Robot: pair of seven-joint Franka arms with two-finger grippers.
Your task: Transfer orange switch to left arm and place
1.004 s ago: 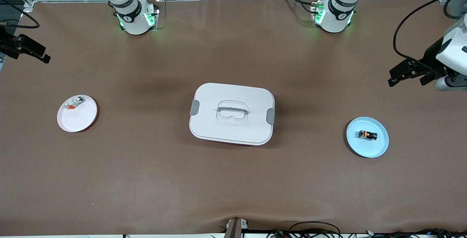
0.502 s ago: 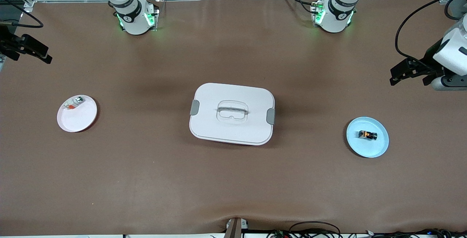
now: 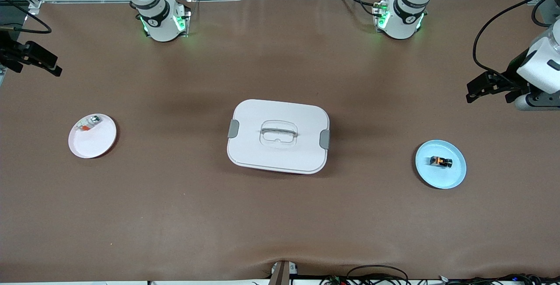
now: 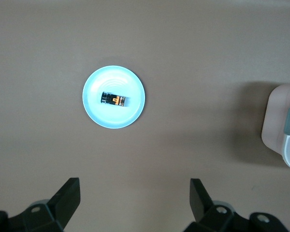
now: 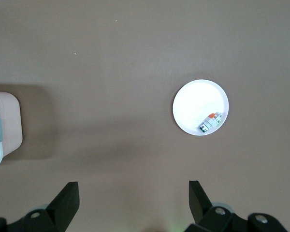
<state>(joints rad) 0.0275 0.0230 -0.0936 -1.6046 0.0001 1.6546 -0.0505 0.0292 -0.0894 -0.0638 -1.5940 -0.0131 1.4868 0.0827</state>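
Note:
The orange switch [image 3: 440, 161] lies on its side on a blue plate [image 3: 455, 175] toward the left arm's end of the table; it also shows in the left wrist view [image 4: 114, 99]. The white box [image 3: 278, 136] stands mid-table; its edge shows in both wrist views [image 4: 285, 128] [image 5: 2, 130]. My left gripper [image 3: 474, 91] [image 4: 134, 195] is open and empty, up in the air over bare table near the blue plate. My right gripper [image 3: 46, 64] [image 5: 133, 195] is open and empty, over the table edge at the right arm's end.
A pink plate [image 3: 96, 143] [image 5: 193, 104] toward the right arm's end holds a small silver-and-clear piece with a red bit [image 3: 87, 124] [image 5: 210, 121]. Both arm bases stand along the table's edge farthest from the front camera.
My left gripper has shifted slightly, little net movement. My right gripper has not moved. The switch, plates and box have not moved.

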